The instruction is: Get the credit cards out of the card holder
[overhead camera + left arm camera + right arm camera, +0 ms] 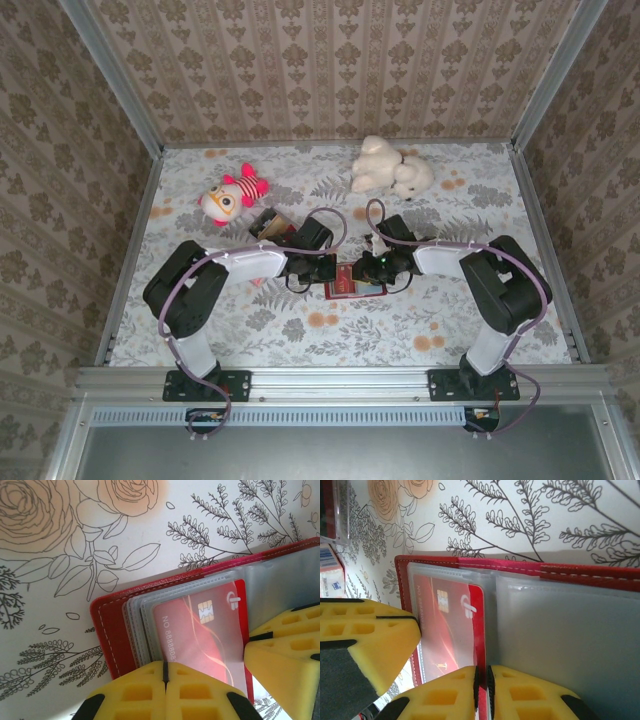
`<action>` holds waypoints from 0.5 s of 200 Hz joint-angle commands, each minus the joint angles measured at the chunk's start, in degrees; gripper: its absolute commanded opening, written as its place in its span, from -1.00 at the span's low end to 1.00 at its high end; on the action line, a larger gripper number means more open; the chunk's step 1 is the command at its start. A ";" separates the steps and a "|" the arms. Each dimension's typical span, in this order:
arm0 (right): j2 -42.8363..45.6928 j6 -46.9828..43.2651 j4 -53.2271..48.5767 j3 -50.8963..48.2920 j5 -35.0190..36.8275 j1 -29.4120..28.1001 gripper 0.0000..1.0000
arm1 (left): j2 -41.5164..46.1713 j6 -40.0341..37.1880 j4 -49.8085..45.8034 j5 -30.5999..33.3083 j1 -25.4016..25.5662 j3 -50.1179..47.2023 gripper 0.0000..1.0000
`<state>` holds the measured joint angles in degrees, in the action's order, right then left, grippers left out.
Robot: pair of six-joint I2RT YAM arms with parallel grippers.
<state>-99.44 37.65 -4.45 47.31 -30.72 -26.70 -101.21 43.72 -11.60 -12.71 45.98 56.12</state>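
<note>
Floral tablecloth (pixel 300 330) spread from wall to wall, and patterned wallpaper (pixel 330 70) closed it in on 3 sides. Near the middle of the cloth we saw the card holder (pixel 355 285) lying open and flat, sleeves up, with the left arm (pixel 250 262) and the right arm (pixel 450 262) bent inward over it. At the far side sat a pink-and-white plush toy (pixel 232 197) on the left and a white plush toy (pixel 390 168) on the right, and a small clear box (pixel 270 225) lay just beyond the left arm's wrist. From the left wrist we looked onto a stack of clear sleeves (pixel 142 625) inside the red cover; the top sleeve held 1 red credit card (pixel 200 635) with a gold chip. The left gripper (pixel 165 672) had its yellow fingers (pixel 135 695) pressed together at the near edge of that stack, where the sleeve edges ran under them; we could not tell whether a sleeve was caught between them. The right gripper (pixel 482 675) was still slightly open, at the line where the card's sleeve met the centre fold, and a sliver of red showed between its pads (pixel 530 700), so it was closing on the holder there. The card lay between the 2 grippers.
</note>
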 commanded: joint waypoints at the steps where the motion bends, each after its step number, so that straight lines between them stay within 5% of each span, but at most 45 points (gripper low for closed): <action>1: -1.59 -0.32 0.95 1.46 -2.01 -0.02 -0.70 | -1.89 1.58 0.16 -1.00 -0.09 -2.75 -0.93; 46: -1.29 0.77 2.23 0.97 -2.66 -0.02 -0.96 | -0.95 1.19 -0.88 0.15 -0.07 -3.21 -0.89; 100: 3.55 1.37 -0.24 -1.46 -0.89 0.90 -1.00 | 2.64 -0.91 -2.64 1.74 -0.33 -2.15 -0.45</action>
<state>-99.11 38.15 -4.32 47.16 -31.42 -26.26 -100.29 43.88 -9.98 -12.84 45.76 55.07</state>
